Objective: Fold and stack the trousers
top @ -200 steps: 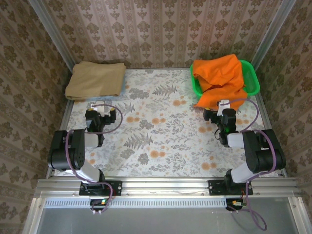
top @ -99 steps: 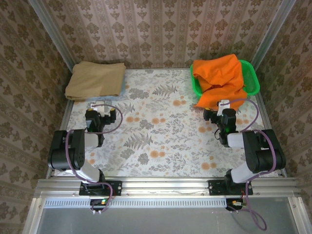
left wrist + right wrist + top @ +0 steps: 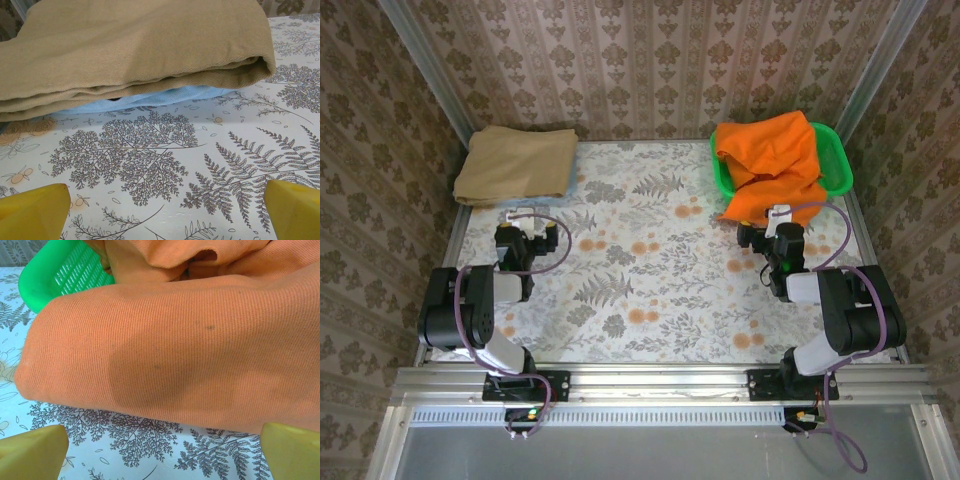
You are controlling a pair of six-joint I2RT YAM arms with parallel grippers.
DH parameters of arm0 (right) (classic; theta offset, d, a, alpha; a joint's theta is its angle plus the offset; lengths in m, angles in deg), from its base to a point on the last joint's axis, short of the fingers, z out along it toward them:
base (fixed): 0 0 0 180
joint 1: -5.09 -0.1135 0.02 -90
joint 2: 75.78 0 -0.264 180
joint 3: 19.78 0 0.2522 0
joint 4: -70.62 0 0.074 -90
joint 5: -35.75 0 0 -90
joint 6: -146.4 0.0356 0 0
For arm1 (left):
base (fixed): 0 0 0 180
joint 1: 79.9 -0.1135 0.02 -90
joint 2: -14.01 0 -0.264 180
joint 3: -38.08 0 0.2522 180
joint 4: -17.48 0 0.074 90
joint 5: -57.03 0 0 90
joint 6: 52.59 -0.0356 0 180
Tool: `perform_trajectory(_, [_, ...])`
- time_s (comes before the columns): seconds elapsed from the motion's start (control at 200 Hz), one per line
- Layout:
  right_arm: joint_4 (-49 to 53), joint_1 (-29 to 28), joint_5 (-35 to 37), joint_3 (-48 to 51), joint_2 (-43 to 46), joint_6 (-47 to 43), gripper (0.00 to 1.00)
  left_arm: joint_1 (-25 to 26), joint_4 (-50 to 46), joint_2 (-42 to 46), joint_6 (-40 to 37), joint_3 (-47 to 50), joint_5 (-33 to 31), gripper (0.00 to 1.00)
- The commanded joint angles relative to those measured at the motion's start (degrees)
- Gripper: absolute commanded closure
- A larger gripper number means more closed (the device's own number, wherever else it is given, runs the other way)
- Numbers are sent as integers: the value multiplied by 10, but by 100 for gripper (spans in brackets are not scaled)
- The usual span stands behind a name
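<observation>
Fern-print bench [image 3: 650,290] in papered booth: orange trousers [image 3: 770,160] heaped in green basket [image 3: 840,165], far right corner, one fold spilling onto the bench just before the right jaws, spread wide and empty; left jaws likewise spread, facing a folded tan garment [image 3: 140,45] far left. Step judged: lifting the trousers out; nip the overhanging fold low, pull up clear of the basket. Waistband and leg ends lie hidden in the heap.
</observation>
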Motion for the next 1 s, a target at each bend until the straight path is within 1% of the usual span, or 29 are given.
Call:
perform_trajectory(0.0, [-10, 0, -1, -10, -2, -8, 0, 3, 5, 3, -9, 0, 6, 0])
perform_trajectory(0.485, [-10, 0, -1, -9, -3, -8, 0, 8, 7, 3, -11, 1, -1, 0])
perform_trajectory(0.81, [-9, 0, -1, -10, -2, -9, 0, 2, 2, 3, -5, -3, -5, 0])
perform_trajectory(0.845, [-9, 0, -2, -11, -3, -8, 0, 4, 4, 6, -2, -1, -15, 0])
perform_trajectory(0.885, [-8, 0, -1, -10, -3, -8, 0, 6, -5, 22, 5, 0, -44, 0])
perform_trajectory(0.92, [-8, 1, -1, -11, -3, -9, 0, 6, -27, 49, 7, -1, -53, 0])
perform_trajectory(0.995, [-4, 5, -8, -13, -2, -7, 0, 11, -133, 139, 6, -21, -67, 0])
